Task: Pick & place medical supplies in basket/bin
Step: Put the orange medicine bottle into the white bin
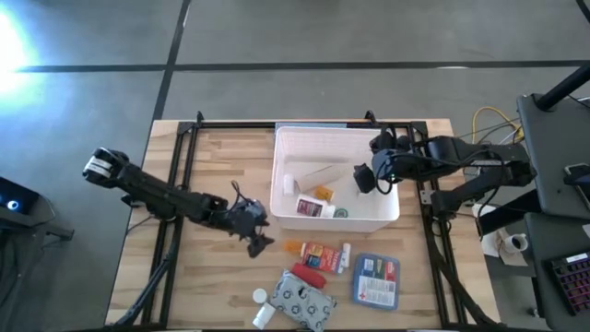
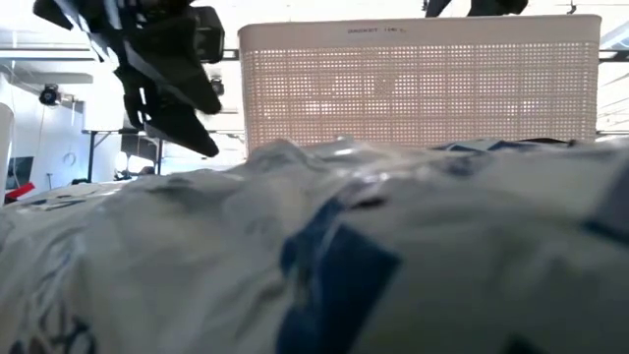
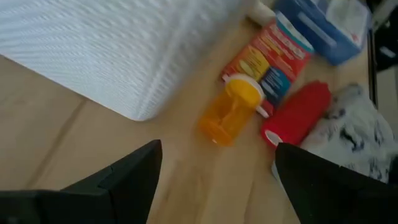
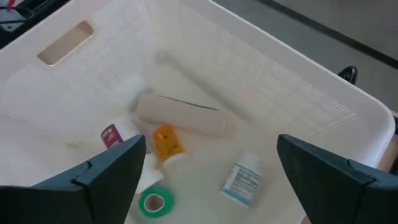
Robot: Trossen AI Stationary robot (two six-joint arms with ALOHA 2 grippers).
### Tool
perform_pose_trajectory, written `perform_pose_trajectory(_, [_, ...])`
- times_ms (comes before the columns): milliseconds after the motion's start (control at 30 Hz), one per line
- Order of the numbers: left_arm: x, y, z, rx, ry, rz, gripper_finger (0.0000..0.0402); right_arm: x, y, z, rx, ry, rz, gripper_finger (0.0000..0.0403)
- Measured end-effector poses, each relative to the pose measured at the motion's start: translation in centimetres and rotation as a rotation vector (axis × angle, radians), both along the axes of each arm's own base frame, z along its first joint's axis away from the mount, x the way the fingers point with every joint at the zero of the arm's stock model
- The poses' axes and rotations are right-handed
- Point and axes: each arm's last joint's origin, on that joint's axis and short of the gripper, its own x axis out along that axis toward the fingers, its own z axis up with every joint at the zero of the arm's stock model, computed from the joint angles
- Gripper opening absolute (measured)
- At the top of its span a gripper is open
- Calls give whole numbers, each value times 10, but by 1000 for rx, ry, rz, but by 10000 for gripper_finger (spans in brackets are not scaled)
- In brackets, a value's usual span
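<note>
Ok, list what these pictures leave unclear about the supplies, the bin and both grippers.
- Low view: a blurred white-and-blue item right at the lens hides the table and the other supplies; the bin wall, the left gripper and the room show behind it.
- Box labels: print on the orange box in the left wrist view and the blue-white box in the high view is unreadable.
- Right wrist view: the open right gripper fingers cover the bin floor's near corners.
- Left gripper: open, holds nothing.

Even, bright light overall; glare flares on the floor (image 1: 14, 41) in the high view. The low view's foreground pouch (image 2: 324, 246) is badly out of focus; the left wrist view is motion-blurred.
</note>
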Motion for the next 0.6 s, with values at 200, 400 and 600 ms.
perform_pose_trajectory(200, [-5,-18,-4,16,2,-76,293,2,0,-9,-5,35,2,354])
perform_pose_trajectory(400, [13,-32,-15,160,-6,-217,293,4,1,-21,-4,78,3,354])
perform_pose_trajectory(600, [45,-46,-39,309,59,-313,293,4,2,-27,19,87,-5,354])
